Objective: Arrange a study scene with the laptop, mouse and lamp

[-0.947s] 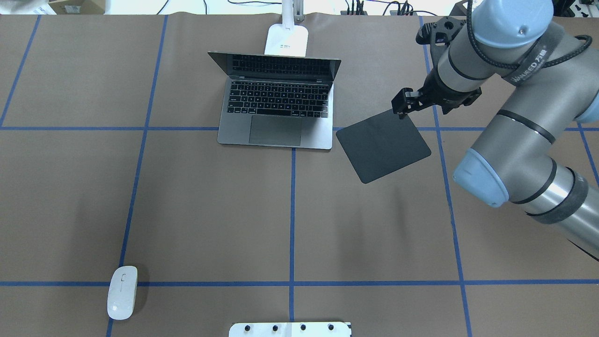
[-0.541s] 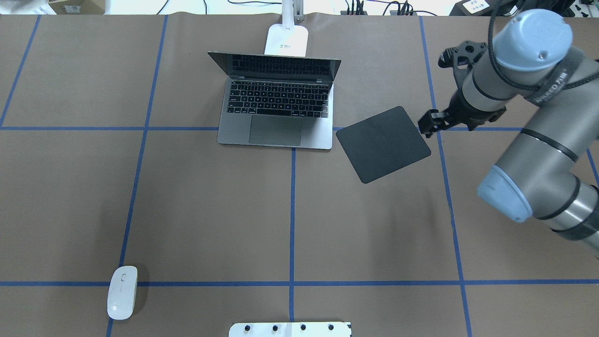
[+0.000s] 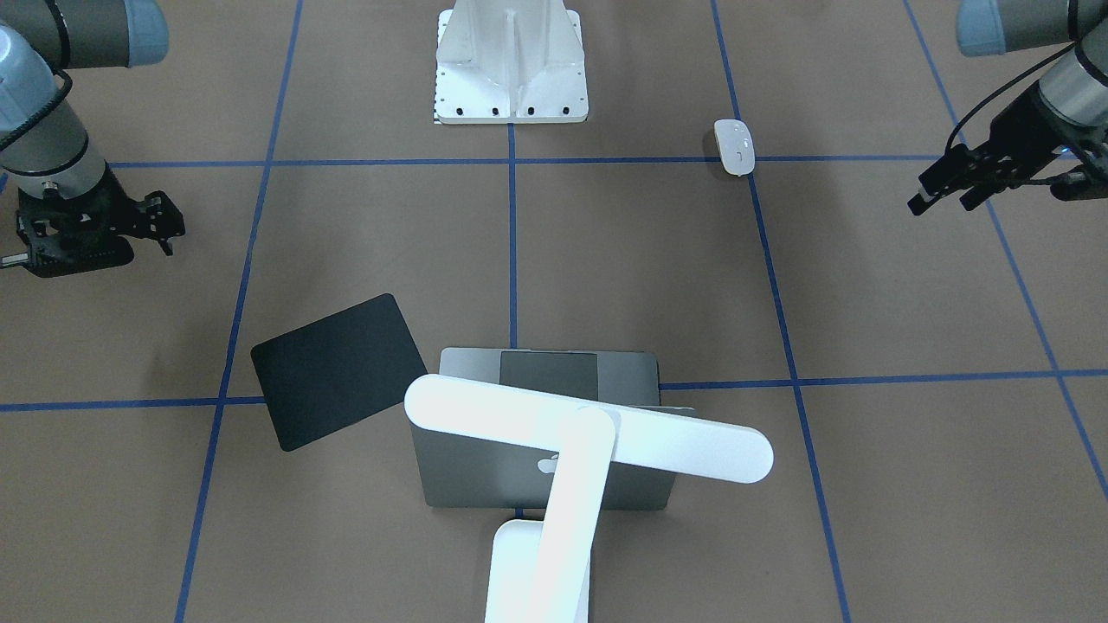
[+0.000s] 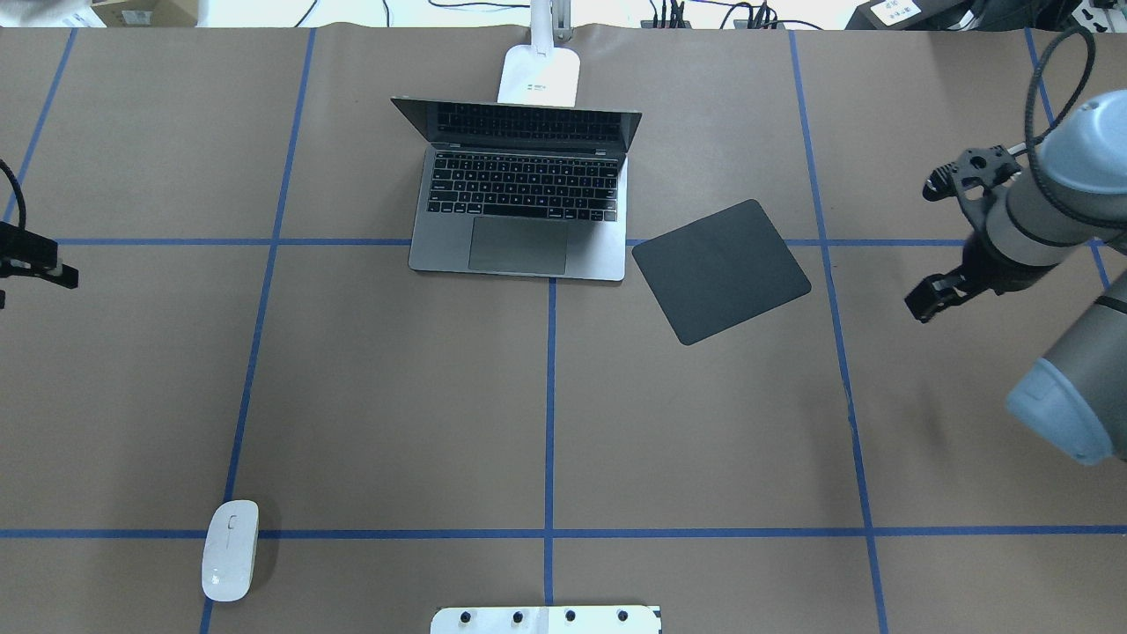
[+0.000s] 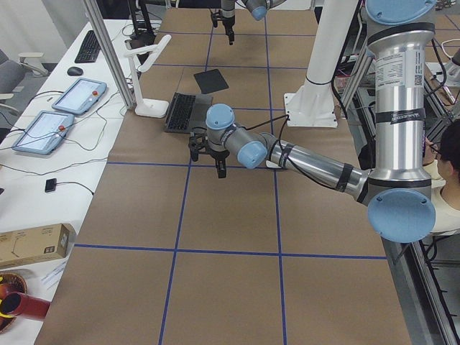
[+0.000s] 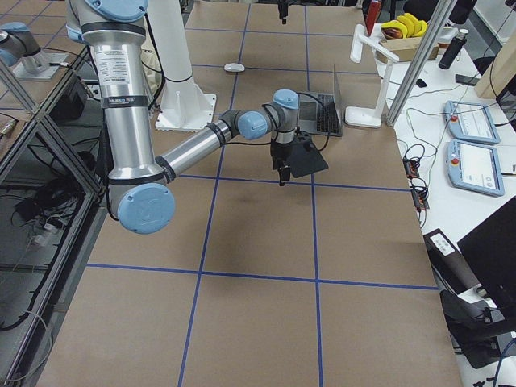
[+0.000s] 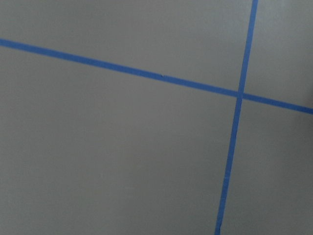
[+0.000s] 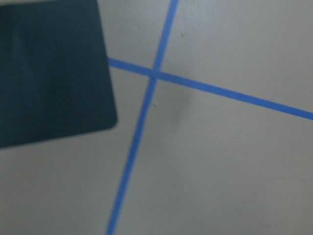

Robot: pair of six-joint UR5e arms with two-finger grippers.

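The laptop point(image 4: 519, 207) stands open at the far middle of the table, its grey lid point(image 3: 472, 467) toward the front-facing camera. Behind it rises the white lamp point(image 3: 589, 433) on its base point(image 4: 539, 77). The white mouse point(image 4: 231, 550) lies alone near the robot's edge on the left, also in the front-facing view as the mouse point(image 3: 734, 147). My right gripper point(image 4: 926, 306) hovers open and empty well right of the black mat point(image 4: 720, 270). My left gripper point(image 3: 939, 206) hangs open and empty over bare table, far from the mouse.
A white bolted pedestal point(image 3: 511, 61) stands at the robot's side of the table. Blue tape lines grid the brown surface. A side table with tablets point(image 5: 79, 97) and cables runs beyond the lamp's edge. A person point(image 5: 451, 162) sits near the robot.
My right gripper has pulled away rightward from the mat's far corner; the mat lies flat where it was. My left gripper has come into the overhead view at the left edge.
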